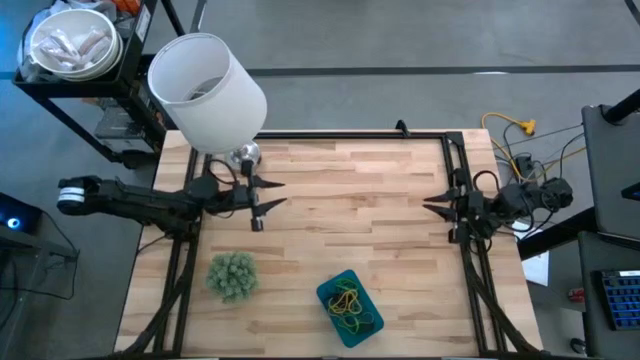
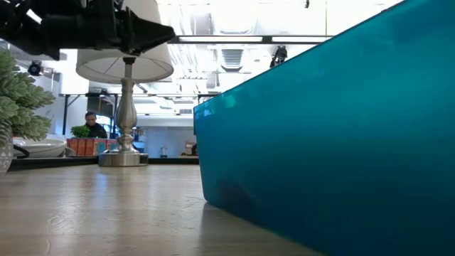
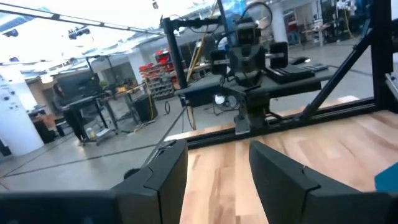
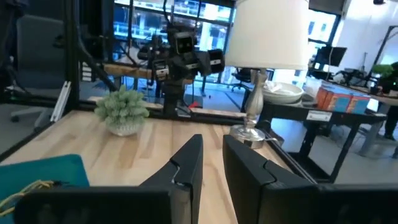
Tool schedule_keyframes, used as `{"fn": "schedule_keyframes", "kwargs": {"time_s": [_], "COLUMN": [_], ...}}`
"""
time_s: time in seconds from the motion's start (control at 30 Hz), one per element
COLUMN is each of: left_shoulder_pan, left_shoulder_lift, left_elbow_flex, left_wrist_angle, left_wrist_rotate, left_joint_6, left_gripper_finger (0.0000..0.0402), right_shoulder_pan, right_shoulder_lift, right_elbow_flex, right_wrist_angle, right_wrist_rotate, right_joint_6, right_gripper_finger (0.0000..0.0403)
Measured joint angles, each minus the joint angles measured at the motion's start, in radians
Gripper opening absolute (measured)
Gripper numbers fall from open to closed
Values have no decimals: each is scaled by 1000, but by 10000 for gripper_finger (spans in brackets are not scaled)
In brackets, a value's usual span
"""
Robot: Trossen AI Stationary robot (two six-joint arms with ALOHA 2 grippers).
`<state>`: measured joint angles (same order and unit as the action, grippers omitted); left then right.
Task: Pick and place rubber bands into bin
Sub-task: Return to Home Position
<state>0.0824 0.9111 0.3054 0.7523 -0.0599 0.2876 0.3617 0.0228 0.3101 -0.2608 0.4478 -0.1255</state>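
The teal bin (image 1: pixel 322 292) sits near the table's near edge, right of centre, and its wall fills the right half of the low view (image 2: pixel 341 142). Yellow, green and black rubber bands (image 1: pixel 348 303) lie tangled inside it and also show in the right wrist view (image 4: pixel 25 190). No loose band shows on the wood. My left gripper (image 1: pixel 272 195) hovers open over the table's left part, pointing right, far from the bin (image 3: pixel 217 180). My right gripper (image 1: pixel 430 206) waits at the right edge, pointing left, with a narrow gap between its fingers (image 4: pixel 212 165).
A lamp with a white shade (image 1: pixel 207 90) stands at the far left corner, just behind my left gripper. A green plant in a pale pot sits left of the bin. Black frame rails (image 1: pixel 460 160) run along the table's sides. A person (image 2: pixel 91 124) shows far off in the room.
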Motion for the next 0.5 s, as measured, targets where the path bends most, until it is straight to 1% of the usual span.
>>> {"fn": "schedule_keyframes", "kwargs": {"time_s": [0.23, 0.4, 0.5], "left_shoulder_pan": [4, 4, 4], "left_shoulder_lift": [-21, -42, -48], "left_elbow_flex": [-82, -105, -113], "left_wrist_angle": [113, 130, 130], "left_wrist_rotate": [4, 6, 6], "left_joint_6": [-20, -20, -16], "left_gripper_finger": [157, 157, 157], "right_shoulder_pan": [-39, -54, -57], "right_shoulder_lift": [0, 0, 4], "right_elbow_flex": [-62, -78, -121], "right_wrist_angle": [84, 103, 156], "right_wrist_rotate": [21, -55, -57], "right_joint_6": [10, 10, -7], "right_gripper_finger": [57, 57, 57]}}
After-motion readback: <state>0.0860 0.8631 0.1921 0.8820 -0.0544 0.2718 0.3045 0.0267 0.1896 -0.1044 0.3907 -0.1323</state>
